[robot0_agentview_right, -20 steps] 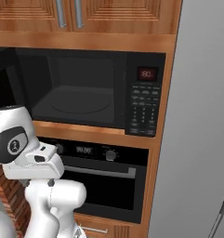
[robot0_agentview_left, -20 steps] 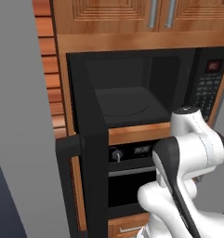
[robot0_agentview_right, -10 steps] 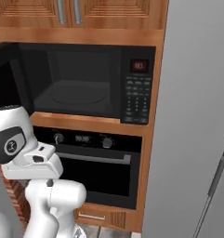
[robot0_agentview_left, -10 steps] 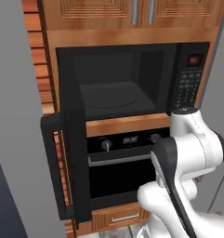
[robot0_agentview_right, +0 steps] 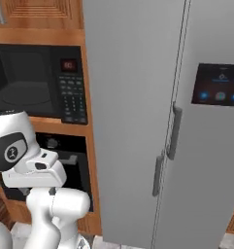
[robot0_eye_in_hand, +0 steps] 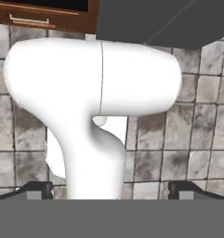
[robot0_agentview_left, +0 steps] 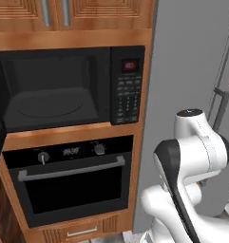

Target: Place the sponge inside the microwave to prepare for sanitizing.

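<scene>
The gripper (robot0_eye_in_hand: 111,188) hung pointing down at the grey tiled floor (robot0_eye_in_hand: 204,135), its two dark fingertips (robot0_eye_in_hand: 38,189) set wide apart at the bottom of the hand view with nothing between them; the jaws were spread and empty, touching nothing. Compared with half a second earlier, the whole picture had slid sideways in both base views, so the cameras had moved with the base: the microwave (robot0_agentview_left: 63,88) now sat at the left of the left base view and at the far left edge of the right base view, while the tall grey refrigerator (robot0_agentview_right: 152,121) took up most of the right. The microwave's cavity stood open and dark, the round turntable (robot0_agentview_left: 52,107) visible inside and the keypad (robot0_agentview_left: 127,97) on its right. Directly below it was the black oven (robot0_agentview_left: 71,182) with its silver bar handle. Wooden cabinets (robot0_agentview_left: 73,14) ran above. The sponge could not be made out.
</scene>
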Available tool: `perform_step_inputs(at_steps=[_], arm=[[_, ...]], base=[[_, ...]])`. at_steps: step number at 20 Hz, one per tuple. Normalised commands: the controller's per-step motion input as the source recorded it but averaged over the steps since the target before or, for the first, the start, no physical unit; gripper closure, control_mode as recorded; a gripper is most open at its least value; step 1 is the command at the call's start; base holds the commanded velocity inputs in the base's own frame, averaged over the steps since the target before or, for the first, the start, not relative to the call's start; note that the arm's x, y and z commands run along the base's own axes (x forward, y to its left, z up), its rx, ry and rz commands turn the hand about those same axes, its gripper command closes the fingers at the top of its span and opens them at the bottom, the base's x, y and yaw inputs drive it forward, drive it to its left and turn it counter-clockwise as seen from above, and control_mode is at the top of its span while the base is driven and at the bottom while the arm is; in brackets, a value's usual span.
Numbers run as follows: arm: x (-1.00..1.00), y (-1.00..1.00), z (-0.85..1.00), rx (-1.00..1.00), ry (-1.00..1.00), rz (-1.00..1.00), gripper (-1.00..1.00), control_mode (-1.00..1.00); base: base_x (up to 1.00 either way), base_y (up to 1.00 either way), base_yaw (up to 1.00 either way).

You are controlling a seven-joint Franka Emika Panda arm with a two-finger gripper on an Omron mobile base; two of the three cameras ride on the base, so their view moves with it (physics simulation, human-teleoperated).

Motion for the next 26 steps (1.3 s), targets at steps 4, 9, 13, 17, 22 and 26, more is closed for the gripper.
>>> perform_step_inputs(at_steps=[4,9,13,17,22,26], arm=[[0.00,0.00,0.00,0.00,0.00,0.00,-1.00,1.00],[0.00,0.00,0.00,0.00,0.00,0.00,-1.00,1.00],[0.00,0.00,0.00,0.00,0.00,0.00,-1.00,1.00],[0.00,0.00,0.00,0.00,0.00,0.00,-1.00,1.00],[0.00,0.00,0.00,0.00,0.00,0.00,-1.00,1.00],[0.00,0.00,0.00,0.00,0.00,0.00,-1.00,1.00]], base=[[0.00,-1.00,-0.14],[0.00,-0.96,-0.12],[0.12,-1.00,-0.01],[0.30,-1.00,0.00],[0.33,-1.00,0.01],[0.44,-0.90,0.04]])
